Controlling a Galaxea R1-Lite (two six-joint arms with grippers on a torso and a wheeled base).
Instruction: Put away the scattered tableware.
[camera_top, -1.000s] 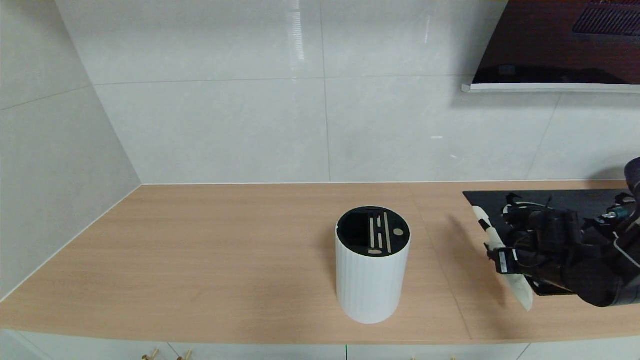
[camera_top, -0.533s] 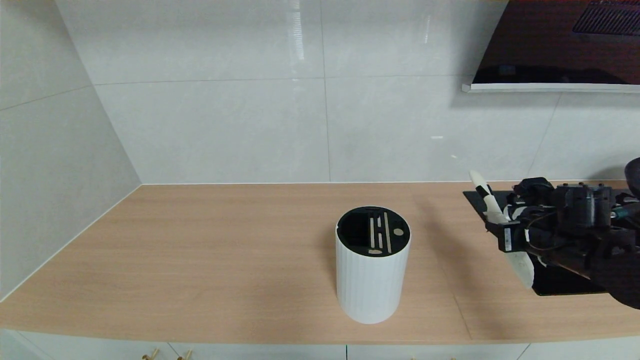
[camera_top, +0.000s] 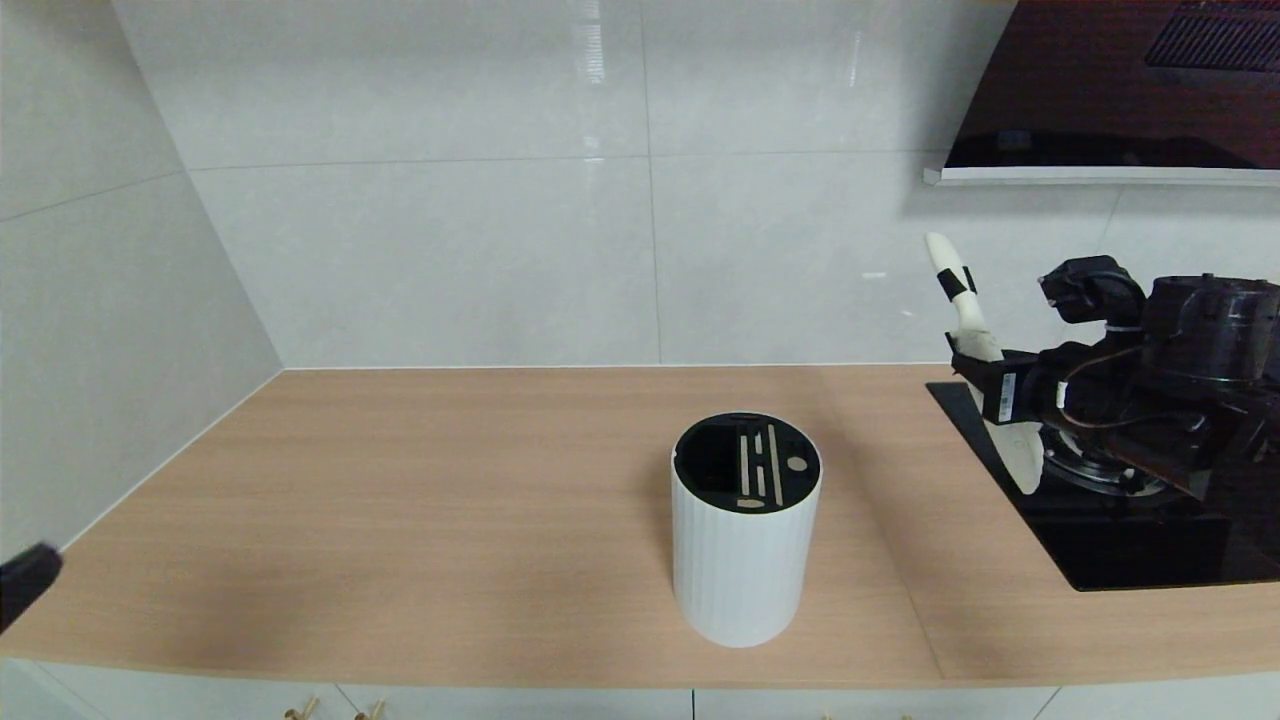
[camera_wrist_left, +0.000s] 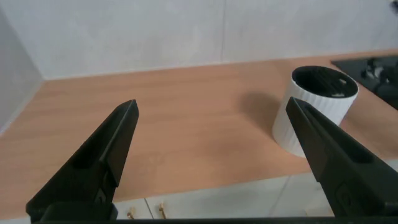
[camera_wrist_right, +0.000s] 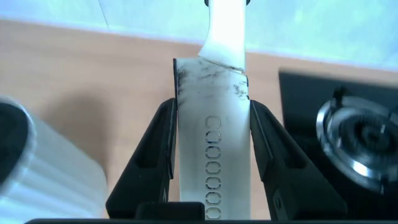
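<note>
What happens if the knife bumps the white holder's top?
The holder is taller than wide, so the knife hitting near its top might tip it. Being round, it would probably roll once down. It stands free on the smooth counter, so a low push would likely just slide it.

Wooden countertop (camera_top: 450, 480) runs along the tiled wall. Standing upright on it, right of the middle and near the front edge, there's a white ribbed holder (camera_top: 742, 560) with a black slotted top. Over at the right end, a black cooktop (camera_top: 1130, 545) lies flat.

Bright even light, soft shadows.
</note>
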